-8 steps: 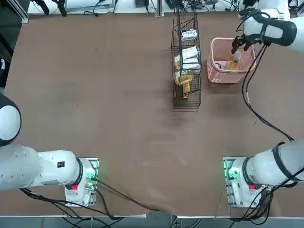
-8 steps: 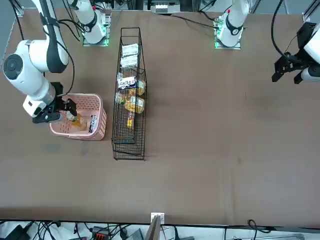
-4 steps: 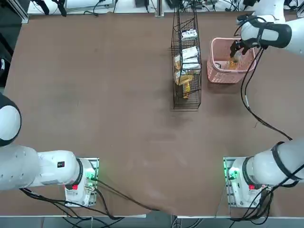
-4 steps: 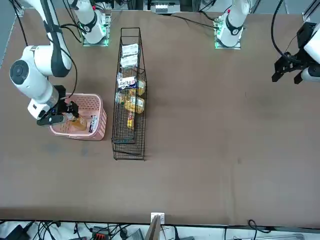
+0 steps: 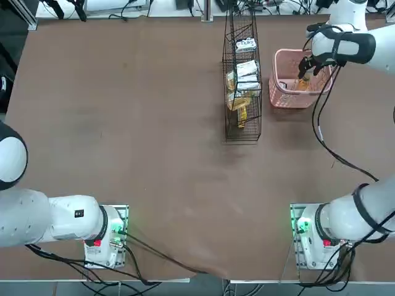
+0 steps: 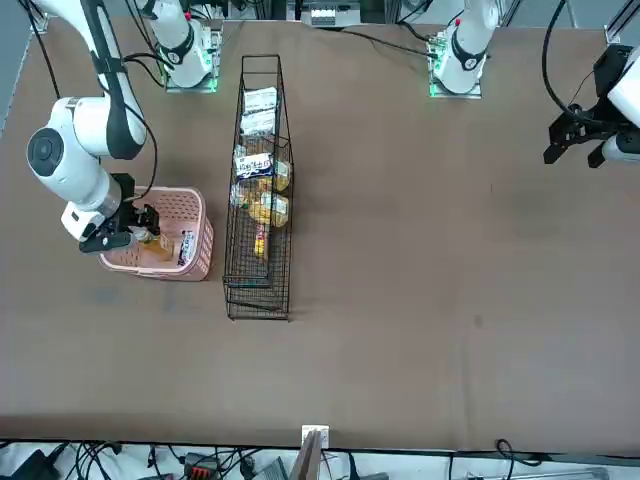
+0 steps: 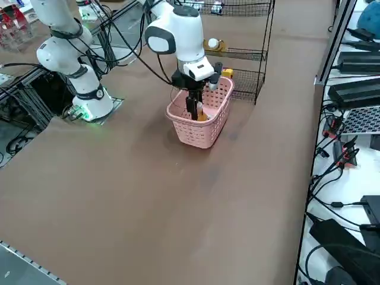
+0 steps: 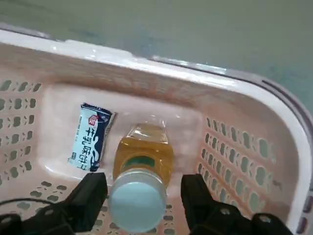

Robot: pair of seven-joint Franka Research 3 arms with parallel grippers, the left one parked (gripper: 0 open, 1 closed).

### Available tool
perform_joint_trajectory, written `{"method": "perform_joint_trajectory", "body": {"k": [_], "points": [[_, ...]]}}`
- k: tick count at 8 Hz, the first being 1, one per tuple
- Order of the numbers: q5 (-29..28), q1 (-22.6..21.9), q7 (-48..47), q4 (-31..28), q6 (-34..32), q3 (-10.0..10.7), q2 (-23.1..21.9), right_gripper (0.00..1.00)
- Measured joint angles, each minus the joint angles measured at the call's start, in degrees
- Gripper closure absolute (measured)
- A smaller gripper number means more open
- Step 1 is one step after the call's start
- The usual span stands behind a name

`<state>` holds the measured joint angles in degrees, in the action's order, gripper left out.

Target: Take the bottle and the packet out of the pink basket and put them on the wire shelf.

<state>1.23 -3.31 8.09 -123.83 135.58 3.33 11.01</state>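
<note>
- The right gripper [image 8: 139, 196] points straight down into the pink basket [image 5: 281, 95], at the table's 1 o'clock corner; its fingers [image 8: 90, 193] stand apart, flanking the bottle's [image 8: 142, 169] white cap without visibly clamping it
- The packet [image 8: 91, 137] lies flat beside the bottle; the wire shelf [image 5: 242, 123] stands at the basket's 9 o'clock

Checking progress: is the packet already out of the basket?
No, the packet lies on the basket floor beside the bottle.
</note>
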Motion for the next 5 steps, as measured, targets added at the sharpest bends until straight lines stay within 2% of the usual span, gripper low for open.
{"method": "perform_joint_trajectory", "body": {"k": [5], "points": [[-0.1,0.0,-0.1,0.0,0.4,0.0,0.2,0.11]]}}
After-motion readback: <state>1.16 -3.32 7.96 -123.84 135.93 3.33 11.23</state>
